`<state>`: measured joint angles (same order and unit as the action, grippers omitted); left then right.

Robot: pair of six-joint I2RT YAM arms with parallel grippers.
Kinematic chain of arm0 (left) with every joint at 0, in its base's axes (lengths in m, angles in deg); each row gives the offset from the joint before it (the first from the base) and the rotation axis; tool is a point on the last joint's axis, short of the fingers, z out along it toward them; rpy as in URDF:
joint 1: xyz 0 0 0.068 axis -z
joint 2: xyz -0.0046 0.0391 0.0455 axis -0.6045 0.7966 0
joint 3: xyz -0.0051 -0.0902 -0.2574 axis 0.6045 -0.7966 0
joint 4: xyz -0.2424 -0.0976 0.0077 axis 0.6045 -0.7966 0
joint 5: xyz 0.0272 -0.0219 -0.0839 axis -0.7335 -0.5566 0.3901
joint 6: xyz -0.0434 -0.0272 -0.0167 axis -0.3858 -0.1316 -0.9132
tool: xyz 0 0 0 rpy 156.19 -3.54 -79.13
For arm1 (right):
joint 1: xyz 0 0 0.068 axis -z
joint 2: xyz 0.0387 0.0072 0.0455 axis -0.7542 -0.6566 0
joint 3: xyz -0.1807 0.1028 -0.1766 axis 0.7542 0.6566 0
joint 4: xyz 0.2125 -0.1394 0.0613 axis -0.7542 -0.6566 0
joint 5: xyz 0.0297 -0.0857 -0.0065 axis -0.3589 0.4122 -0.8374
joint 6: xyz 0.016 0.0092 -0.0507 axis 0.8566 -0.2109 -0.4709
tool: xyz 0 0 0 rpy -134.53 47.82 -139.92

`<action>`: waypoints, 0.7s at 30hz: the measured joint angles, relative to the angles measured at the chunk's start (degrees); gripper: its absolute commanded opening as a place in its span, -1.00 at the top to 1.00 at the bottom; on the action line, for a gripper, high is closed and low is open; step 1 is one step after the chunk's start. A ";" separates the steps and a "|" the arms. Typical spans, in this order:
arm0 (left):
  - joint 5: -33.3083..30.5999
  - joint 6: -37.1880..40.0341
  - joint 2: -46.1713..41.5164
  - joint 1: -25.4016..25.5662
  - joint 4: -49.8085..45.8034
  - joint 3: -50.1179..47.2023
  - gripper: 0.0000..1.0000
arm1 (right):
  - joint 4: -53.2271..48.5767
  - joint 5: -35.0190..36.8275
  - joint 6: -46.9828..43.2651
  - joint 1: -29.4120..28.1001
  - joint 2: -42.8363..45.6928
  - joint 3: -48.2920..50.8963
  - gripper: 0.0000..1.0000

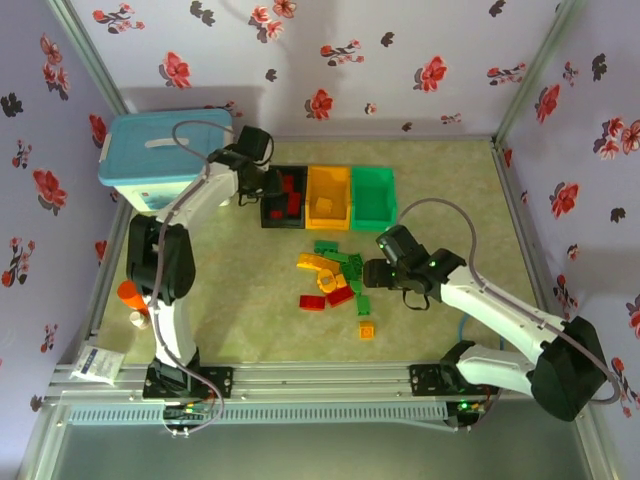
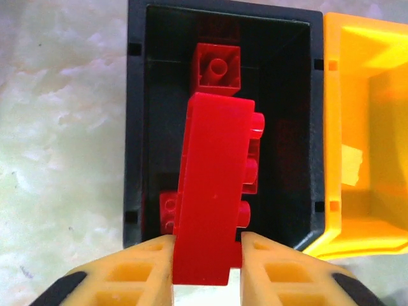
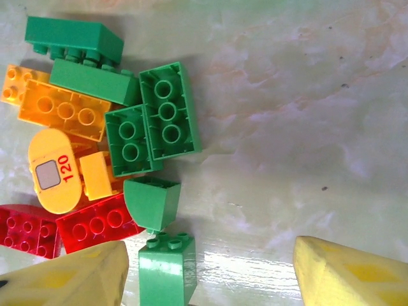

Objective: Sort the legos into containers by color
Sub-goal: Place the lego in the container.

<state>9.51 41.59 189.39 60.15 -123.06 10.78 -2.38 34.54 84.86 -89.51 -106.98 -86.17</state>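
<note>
My left gripper [image 2: 207, 268] hangs over the black bin [image 2: 135, 127], shut on a long red lego [image 2: 213, 191] held on edge with its studs to the right. Three more red legos [image 2: 218, 65] lie inside that bin. The yellow bin [image 1: 328, 197] and the green bin [image 1: 372, 197] stand to its right. My right gripper [image 3: 210, 280] is open well above the table at the right edge of the loose pile [image 1: 330, 280]. A small green lego [image 3: 164, 274] lies below its fingers, close to the left one. Beyond it sit a curved green lego [image 3: 152, 203], further green legos [image 3: 167, 111], orange ones [image 3: 64, 111] and red ones [image 3: 95, 223].
A white box with a light-blue lid [image 1: 165, 160] stands at the back left beside the left arm. One orange lego [image 1: 367, 329] lies alone in front of the pile. An orange object [image 1: 130, 295] and a white packet [image 1: 98, 365] rest by the left edge.
</note>
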 measured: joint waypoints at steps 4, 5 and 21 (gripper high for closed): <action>0.07 0.79 1.88 0.00 -2.14 2.91 -0.21 | -0.04 0.00 0.04 -1.64 -0.02 0.00 -0.42; 0.07 0.79 1.64 0.00 -2.40 2.89 -0.21 | -0.07 0.00 0.04 -1.97 -0.07 0.00 -0.42; -1.05 -1.44 -29.11 3.23 3.23 -24.55 -0.20 | -1.88 -0.17 1.16 -7.69 -4.50 1.46 -0.41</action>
<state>8.46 40.14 160.28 63.39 -119.82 -13.77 -4.26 34.36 86.02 -97.21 -111.48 -84.71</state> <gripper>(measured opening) 0.601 0.707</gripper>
